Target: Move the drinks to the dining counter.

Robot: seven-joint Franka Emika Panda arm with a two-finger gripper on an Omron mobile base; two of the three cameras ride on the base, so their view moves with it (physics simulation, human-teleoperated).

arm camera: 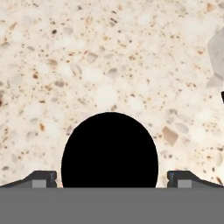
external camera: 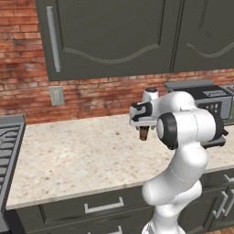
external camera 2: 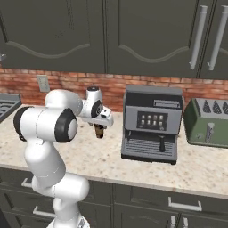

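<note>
Pincer [arm camera: 109, 179] is spread wide, holding nothing, pointing straight down at the counter [external camera: 68, 160]. Cup [arm camera: 109, 151] sits directly below it: in the hand view the dark round mouth lies centred between the two tips, one tip on each side and both clear of the rim. In the base views the brown cup [external camera: 144, 133] stands upright on the stone just under the hand, toward the back edge, left of the coffee machine [external camera 2: 151, 124]. Cup axis is vertical and in line with the pincer's approach, so my read is that no sideways correction is needed, just a straight descent until the tips straddle the wall, then close. Can't tell the remaining height gap from these views.
</note>
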